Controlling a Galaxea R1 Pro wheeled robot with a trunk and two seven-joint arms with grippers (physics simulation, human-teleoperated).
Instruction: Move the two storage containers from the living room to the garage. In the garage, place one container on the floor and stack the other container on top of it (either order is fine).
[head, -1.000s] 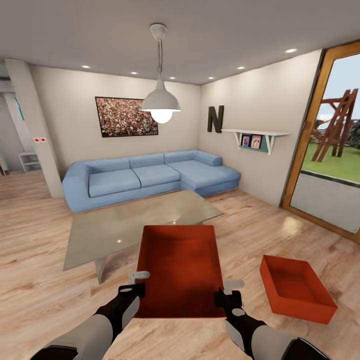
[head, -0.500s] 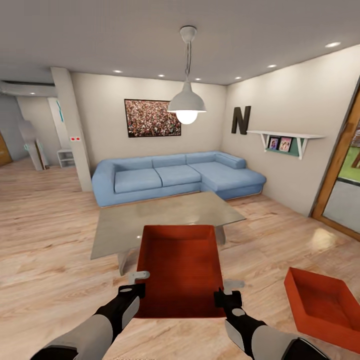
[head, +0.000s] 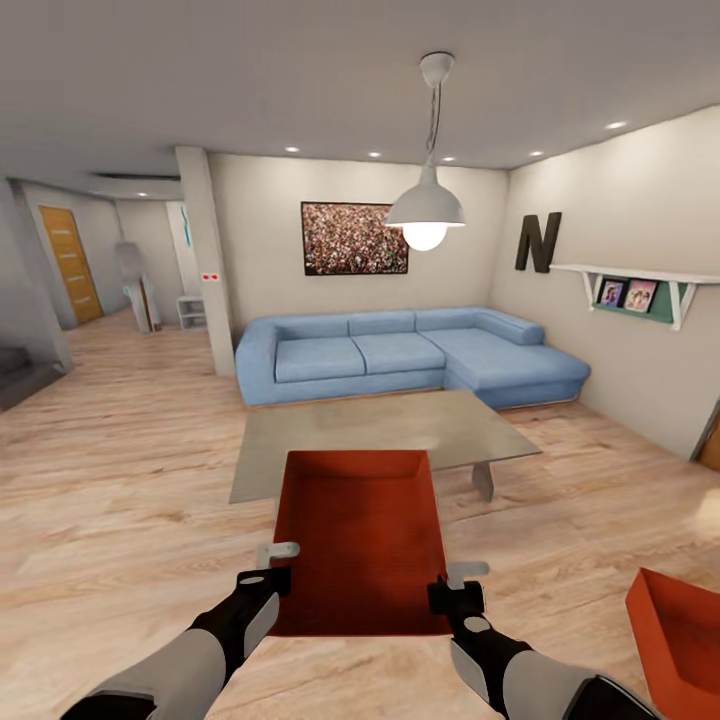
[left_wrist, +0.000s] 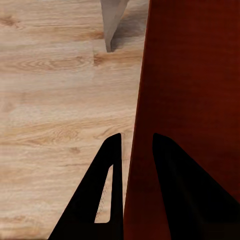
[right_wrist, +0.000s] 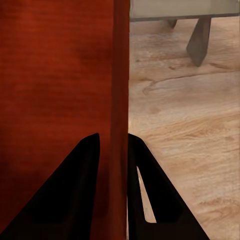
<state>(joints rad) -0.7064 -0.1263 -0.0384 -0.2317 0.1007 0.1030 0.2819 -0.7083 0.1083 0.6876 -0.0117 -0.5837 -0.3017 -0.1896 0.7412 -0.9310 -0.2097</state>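
Observation:
I hold one orange-red storage container (head: 360, 540) level in front of me, above the light wood-plank floor (head: 110, 520) of the living room. My left gripper (head: 272, 565) is shut on its left wall (left_wrist: 136, 150), one finger on each side. My right gripper (head: 455, 585) is shut on its right wall (right_wrist: 119, 125) the same way. The second storage container (head: 685, 640) lies on the planks at the lower right, cut off by the picture's edge.
A grey low table (head: 390, 435) stands just beyond the held container, and a blue corner sofa (head: 410, 355) behind it. A pendant lamp (head: 425, 205) hangs overhead. A hallway with an orange-wood door (head: 70, 265) opens at the far left past a pillar (head: 205, 260).
The whole view has swung to the left: sofa, table and the floor container slid rightward, the glass door left the picture and the hallway came in. Both grippers keep the same hold.

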